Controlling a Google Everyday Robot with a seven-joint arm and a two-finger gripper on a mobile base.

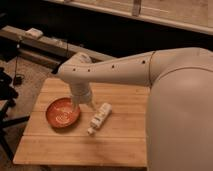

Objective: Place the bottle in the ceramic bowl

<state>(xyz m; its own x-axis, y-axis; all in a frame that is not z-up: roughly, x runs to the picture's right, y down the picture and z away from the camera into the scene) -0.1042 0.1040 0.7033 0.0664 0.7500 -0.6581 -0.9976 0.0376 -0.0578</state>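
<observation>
The small white bottle lies on its side on the wooden table, its narrower cap end toward the front left. The orange-red ceramic bowl with pale swirls sits just left of it, with nothing in it. My gripper hangs from the white arm, well above the table between the bowl's right rim and the bottle. It holds nothing that I can see.
The arm's large white body fills the right side and covers the table's right part. A dark shelf with a small pale object runs behind the table. Dark stand legs are at the left.
</observation>
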